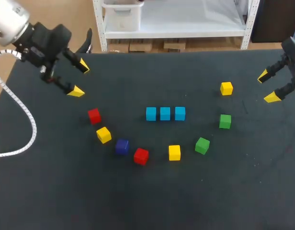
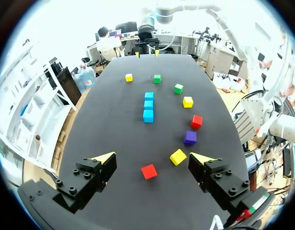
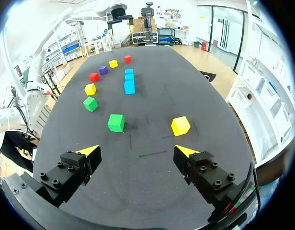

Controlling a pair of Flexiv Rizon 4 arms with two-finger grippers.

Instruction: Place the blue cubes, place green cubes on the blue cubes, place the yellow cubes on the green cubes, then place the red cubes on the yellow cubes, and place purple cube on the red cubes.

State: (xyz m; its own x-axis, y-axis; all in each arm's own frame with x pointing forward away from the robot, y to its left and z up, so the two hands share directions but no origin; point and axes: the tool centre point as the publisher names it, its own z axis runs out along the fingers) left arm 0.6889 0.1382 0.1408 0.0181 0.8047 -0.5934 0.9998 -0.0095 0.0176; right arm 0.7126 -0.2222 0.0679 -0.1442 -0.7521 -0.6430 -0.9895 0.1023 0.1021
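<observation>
Blue cubes (image 1: 165, 113) are sitting in a tight row; left tool (image 1: 79, 78) and right tool (image 1: 267, 86) are gaping empty; seating a green cube (image 1: 225, 121), I am probably risking knocking neighbours.

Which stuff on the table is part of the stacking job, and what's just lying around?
Job:
three blue cubes
two green cubes
three yellow cubes
two red cubes
purple cube

Lying about:
white cable
</observation>
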